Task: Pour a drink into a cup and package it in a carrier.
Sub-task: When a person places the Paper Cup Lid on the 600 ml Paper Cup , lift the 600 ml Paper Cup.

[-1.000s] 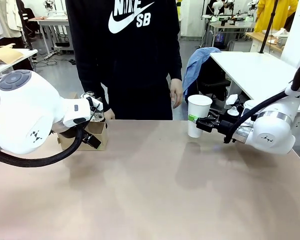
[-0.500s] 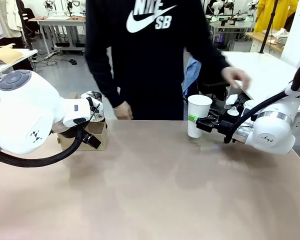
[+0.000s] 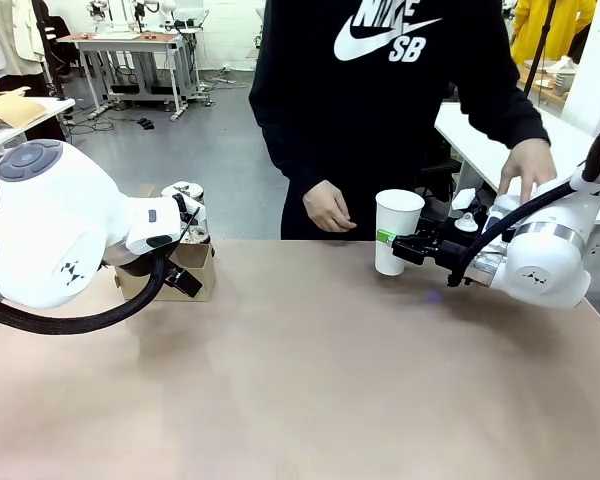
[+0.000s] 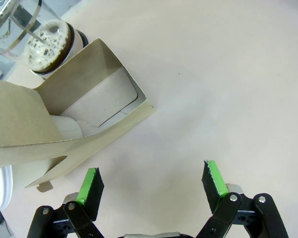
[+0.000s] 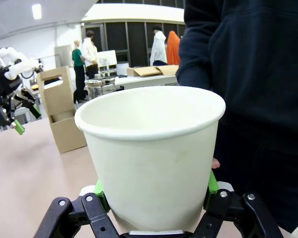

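Cup (image 3: pixel 398 232) walls are pinched between the green pads (image 5: pixel 211 184) of the right gripper (image 3: pixel 392 240). The pads sit low on the cup's side, one on each flank, and I can see no dent in the paper. Its mouth is open and the inside looks dry and white. It stands upright near the far edge of the table (image 3: pixel 310 390), toward the right end. I cannot tell whether its base rests on the top or hangs just clear.

A person stands at that far edge. One hand (image 3: pixel 328 208) hangs loose just left of the cup, and the other hand (image 3: pixel 527 165) is down at a side table beyond the right corner.

At the far left corner sits the carrier (image 3: pixel 168 268), with a clear jar (image 4: pixel 12 20) of frothy brown drink (image 4: pixel 47 42) just beside it. The left gripper (image 4: pixel 151 178) hovers by the carrier, its fingers spread wide on nothing.

To my eye this is the holding step before the pour. Doing it well means a plumb cup and a rim free of fingers. The squeeze should be only firm enough to stop a slip, since paper buckles. The wrist should not move while liquid comes in.
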Robot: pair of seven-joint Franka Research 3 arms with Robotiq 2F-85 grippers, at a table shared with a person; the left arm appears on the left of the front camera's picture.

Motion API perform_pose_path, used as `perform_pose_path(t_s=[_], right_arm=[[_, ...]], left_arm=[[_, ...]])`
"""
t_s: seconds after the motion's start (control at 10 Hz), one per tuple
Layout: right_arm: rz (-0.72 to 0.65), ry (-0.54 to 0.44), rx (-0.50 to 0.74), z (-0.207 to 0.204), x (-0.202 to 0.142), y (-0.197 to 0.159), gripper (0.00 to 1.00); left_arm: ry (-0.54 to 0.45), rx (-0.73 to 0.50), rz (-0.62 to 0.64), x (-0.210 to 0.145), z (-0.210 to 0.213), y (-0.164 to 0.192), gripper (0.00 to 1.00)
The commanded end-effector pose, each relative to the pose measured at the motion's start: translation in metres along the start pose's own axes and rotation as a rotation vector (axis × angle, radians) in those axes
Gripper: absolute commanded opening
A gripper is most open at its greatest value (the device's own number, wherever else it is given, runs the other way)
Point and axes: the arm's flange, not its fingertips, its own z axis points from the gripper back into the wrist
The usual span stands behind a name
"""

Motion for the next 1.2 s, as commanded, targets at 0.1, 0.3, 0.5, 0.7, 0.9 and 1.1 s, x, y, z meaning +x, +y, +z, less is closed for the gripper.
perform_pose_path(t_s=[0.1, 0.3, 0.5, 0.7, 0.9, 1.1], right_arm=[[-0.001, -0.007, -0.002, -0.0008, 0.0043, 0.0028, 0.8], [-0.001, -0.007, -0.002, -0.0008, 0.0043, 0.0028, 0.8], [-0.001, -0.007, -0.002, -0.0008, 0.0043, 0.0028, 0.8], [-0.001, -0.007, -0.002, -0.0008, 0.0043, 0.0028, 0.8], [-0.001, -0.007, -0.002, -0.0008, 0.0043, 0.0028, 0.8], [-0.001, -0.007, -0.002, -0.0008, 0.0043, 0.0028, 0.8]], left_arm=[[-0.001, -0.002, 0.002, -0.0002, 0.0003, 0.0005, 1.0], [-0.001, -0.002, 0.002, -0.0002, 0.0003, 0.0005, 1.0], [-0.001, -0.002, 0.002, -0.0002, 0.0003, 0.0005, 1.0], [-0.001, -0.002, 0.002, -0.0002, 0.0003, 0.0005, 1.0], [-0.001, -0.002, 0.002, -0.0002, 0.0003, 0.0005, 1.0], [-0.001, -0.002, 0.002, -0.0002, 0.0003, 0.0005, 1.0]])
